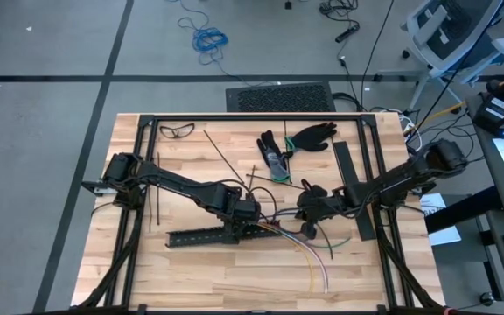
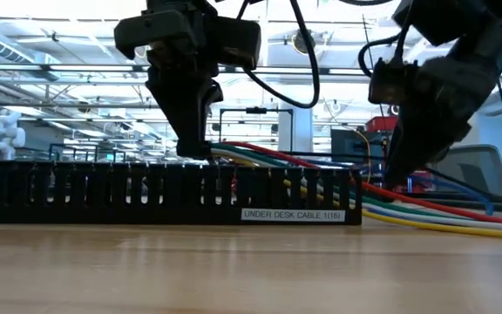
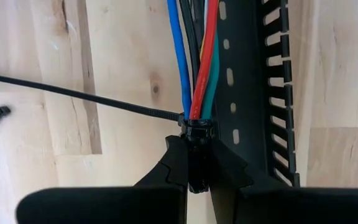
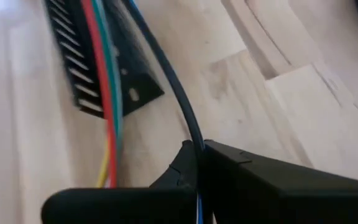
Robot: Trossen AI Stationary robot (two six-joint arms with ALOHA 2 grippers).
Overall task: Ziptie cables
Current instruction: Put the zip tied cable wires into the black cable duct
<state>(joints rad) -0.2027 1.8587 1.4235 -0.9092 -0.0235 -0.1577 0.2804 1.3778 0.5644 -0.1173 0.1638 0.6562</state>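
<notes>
Two arms are both down at the middle of the pale wooden slatted bench (image 1: 147, 280), so this looks like mid-cinch rather than setup. Biggest thing in play is the long black slotted plastic cable rail (image 1: 201, 236) lying flat near the front edge. Over its right end runs the bundle of thin flexible cables (image 1: 313, 249) in red, green, blue, white and yellow, which trails off to the right and curls toward the front of the bench.

Left tool (image 3: 191, 163) is clamped shut on the bundle right where a thin black plastic ziptie (image 3: 73, 94) loops round it, with the tie's long tail sticking out sideways across the wood. Right tool (image 4: 194, 163) is closed tight too, pinching a thin dark strand just right of the rail; I can't tell for sure if that's a tie tail or a blue wire.

My guess: the loop is on but not snugged. Next move needs the left to hold steady while something pulls that tail straight out, without dragging the wires off the rail.

A few spare zipties (image 1: 221, 156) sit further back, untouched.
</notes>
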